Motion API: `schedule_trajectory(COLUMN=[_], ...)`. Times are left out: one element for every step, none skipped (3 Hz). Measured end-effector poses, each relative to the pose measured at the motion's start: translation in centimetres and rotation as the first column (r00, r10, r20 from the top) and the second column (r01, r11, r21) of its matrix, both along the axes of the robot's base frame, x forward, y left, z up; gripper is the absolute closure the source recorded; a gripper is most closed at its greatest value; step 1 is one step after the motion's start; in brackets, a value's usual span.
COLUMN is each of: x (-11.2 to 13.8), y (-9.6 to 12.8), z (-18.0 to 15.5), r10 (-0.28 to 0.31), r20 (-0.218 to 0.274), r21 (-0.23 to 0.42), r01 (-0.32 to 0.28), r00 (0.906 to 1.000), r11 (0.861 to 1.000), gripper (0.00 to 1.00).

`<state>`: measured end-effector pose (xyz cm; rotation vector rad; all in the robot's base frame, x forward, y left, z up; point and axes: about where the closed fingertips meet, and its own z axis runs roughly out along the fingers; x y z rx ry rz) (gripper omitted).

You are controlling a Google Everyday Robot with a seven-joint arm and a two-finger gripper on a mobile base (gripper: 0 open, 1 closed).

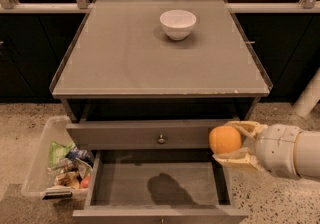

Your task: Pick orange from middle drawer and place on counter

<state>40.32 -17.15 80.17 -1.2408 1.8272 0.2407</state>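
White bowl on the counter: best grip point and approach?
Pinch the white bowl by its rim from above, one finger inside, one outside: it stands upright, mouth up, with round sloping walls. The gripper is busy now, shut on the orange at the open middle drawer's right edge.

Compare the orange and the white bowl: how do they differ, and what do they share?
The orange is smaller than the white bowl. The white bowl rests on the counter, while the orange is clamped in the gripper, above the right side of the open middle drawer. The orange is a closed ball; the white bowl is open-topped. Both are round.
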Motion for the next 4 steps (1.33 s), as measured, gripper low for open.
schedule_trajectory(x=[2.3, 6.0, 10.0, 14.2], y=[1.3, 3.2, 5.3, 6.6], z=[1.6, 5.1, 9.1, 11.6], r10=[0.063, 0.153, 0.237, 0.298], r20=[0.026, 0.071, 0.111, 0.125], r21=[-0.042, -0.121, -0.210, -0.233], r01=[-0.061, -0.144, -0.211, -0.264], r00=[0.9977, 0.9856, 0.9651, 0.9465], r11=[0.997, 0.982, 0.955, 0.936], gripper=[1.00, 1.00, 1.00, 1.00])
